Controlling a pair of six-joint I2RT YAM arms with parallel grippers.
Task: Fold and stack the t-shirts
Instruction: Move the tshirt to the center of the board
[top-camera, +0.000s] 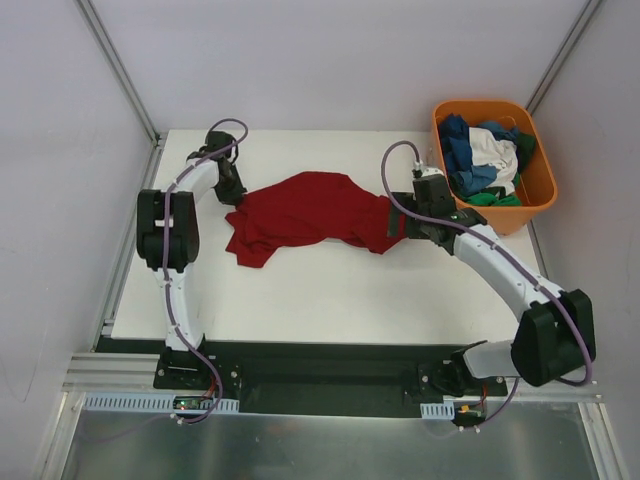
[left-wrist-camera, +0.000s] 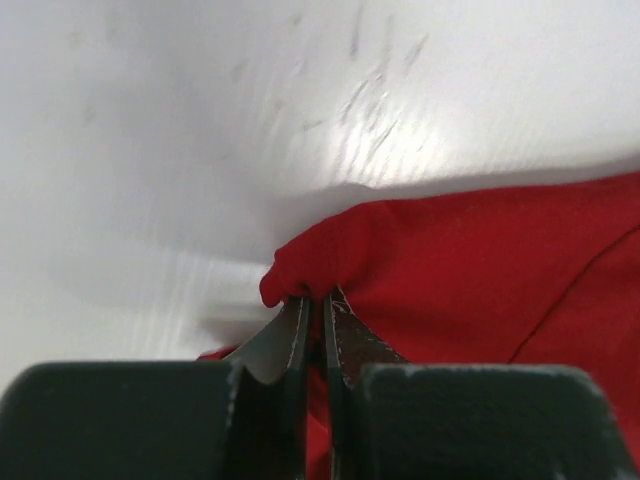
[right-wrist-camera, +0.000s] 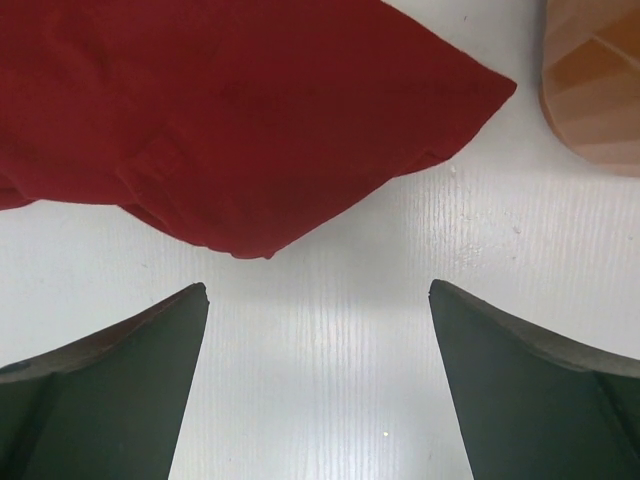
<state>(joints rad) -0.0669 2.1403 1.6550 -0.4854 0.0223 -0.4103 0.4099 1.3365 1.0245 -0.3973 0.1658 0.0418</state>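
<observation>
A large dark red t-shirt (top-camera: 310, 215) lies crumpled across the middle of the white table. My left gripper (top-camera: 232, 186) is at its left end, shut on a bunched edge of the red cloth (left-wrist-camera: 320, 265), which is pinched between the fingertips (left-wrist-camera: 296, 325). My right gripper (top-camera: 405, 222) is at the shirt's right end, open and empty; in the right wrist view it (right-wrist-camera: 318, 292) hovers over bare table just short of the shirt's edge (right-wrist-camera: 240, 130). More t-shirts, blue (top-camera: 465, 155), white (top-camera: 497, 148) and green (top-camera: 495, 198), lie piled in the tub.
An orange plastic tub (top-camera: 538, 195) stands at the table's back right, close to my right gripper; its corner shows in the right wrist view (right-wrist-camera: 595, 80). The white table (top-camera: 330, 300) has metal frame rails along its left and near edges.
</observation>
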